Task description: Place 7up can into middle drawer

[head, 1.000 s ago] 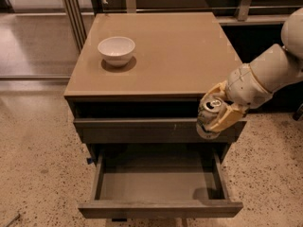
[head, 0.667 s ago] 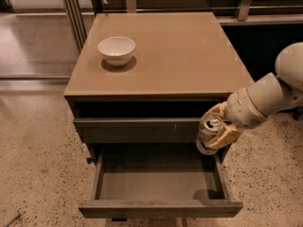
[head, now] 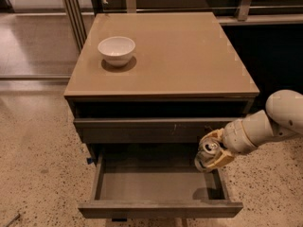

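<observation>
Drawer front first, at the bottom edge of the frame: the plain front of the middle drawer (head: 156, 186), which stands pulled out, its smooth grey floor bare and open to view. A small dark shadow lies on that floor toward the lower right. Just above it, at the right middle of the frame, the gripper (head: 217, 151) pinches the 7up can (head: 207, 148) between its yellowish fingers (head: 222, 161) — the can is tilted, silver top and pull tab turned up toward the camera, held over the drawer's right rear corner beside the right side wall. The white arm (head: 265, 126) reaches in from the right edge. Behind the can runs the closed drawer front (head: 142, 129) with pale scratches, and above that a dark open slot. Farther back the tan desk (head: 189, 56) fills the middle of the frame, with a white bowl (head: 116, 50) standing on its upper left part — well apart from the can. Speckled floor (head: 38, 174) lies to the left.
</observation>
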Available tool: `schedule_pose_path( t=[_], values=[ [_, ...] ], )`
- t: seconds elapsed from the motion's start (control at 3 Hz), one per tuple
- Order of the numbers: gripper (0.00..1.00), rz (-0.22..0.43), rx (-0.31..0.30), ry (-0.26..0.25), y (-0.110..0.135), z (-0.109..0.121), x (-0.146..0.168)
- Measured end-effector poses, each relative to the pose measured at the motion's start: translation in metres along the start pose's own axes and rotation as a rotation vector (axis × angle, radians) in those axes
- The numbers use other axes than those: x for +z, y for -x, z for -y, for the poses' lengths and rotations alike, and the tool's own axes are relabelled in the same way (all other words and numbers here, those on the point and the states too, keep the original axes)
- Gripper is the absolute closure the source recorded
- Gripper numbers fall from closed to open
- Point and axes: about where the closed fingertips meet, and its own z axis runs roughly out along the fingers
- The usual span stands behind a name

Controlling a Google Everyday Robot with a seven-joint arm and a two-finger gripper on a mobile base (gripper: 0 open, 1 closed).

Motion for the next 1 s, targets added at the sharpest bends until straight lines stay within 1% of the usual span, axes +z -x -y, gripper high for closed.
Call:
schedule_pose_path(
  t=[0.33,0.67,1.0],
  values=[
    [1.00,-0.032,-0.013,-0.002,-0.002,-0.004,0.006],
    [1.00,-0.062,-0.014,-0.026,-0.022,-0.018,0.036],
    [1.00,-0.060,0.000,-0.092,-0.043,-0.019,0.081]
  ],
)
